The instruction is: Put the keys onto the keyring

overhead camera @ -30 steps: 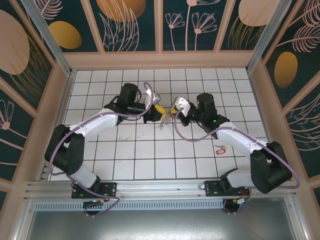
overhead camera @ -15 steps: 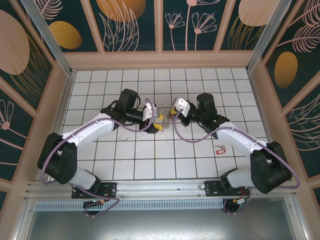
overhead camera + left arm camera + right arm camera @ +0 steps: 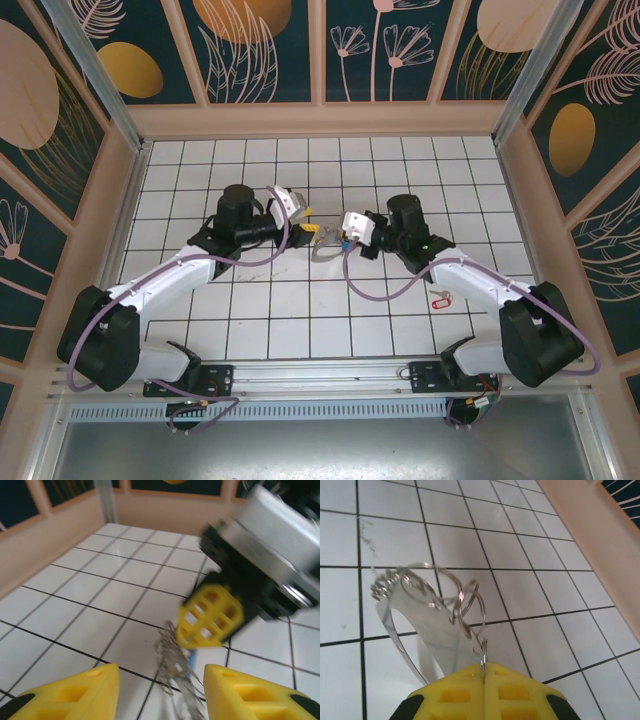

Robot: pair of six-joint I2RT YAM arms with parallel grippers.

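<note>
The keyring (image 3: 435, 635), a thin silvery hoop fringed with small wire loops, hangs well above the white tiles. My right gripper (image 3: 484, 666) is shut on one of its loops. From above, the keyring (image 3: 325, 245) sits between the two grippers near the table's middle. My left gripper (image 3: 161, 674) is open, its yellow fingers (image 3: 75, 690) wide apart, and the blurred keyring (image 3: 177, 662) lies ahead of the gap with a bluish tag (image 3: 192, 655) beside it. The right gripper (image 3: 210, 615) faces it. One of the keys, with a red tag (image 3: 440, 297), lies on the tiles by the right arm.
Wooden walls (image 3: 320, 120) enclose the tiled floor on three sides. Purple cables (image 3: 365, 285) loop off both arms. The near rail (image 3: 320, 372) carries the arm bases.
My left gripper has opened and drawn back up and to the left, away from the keyring. My right gripper has stayed shut on the keyring and dipped slightly.
</note>
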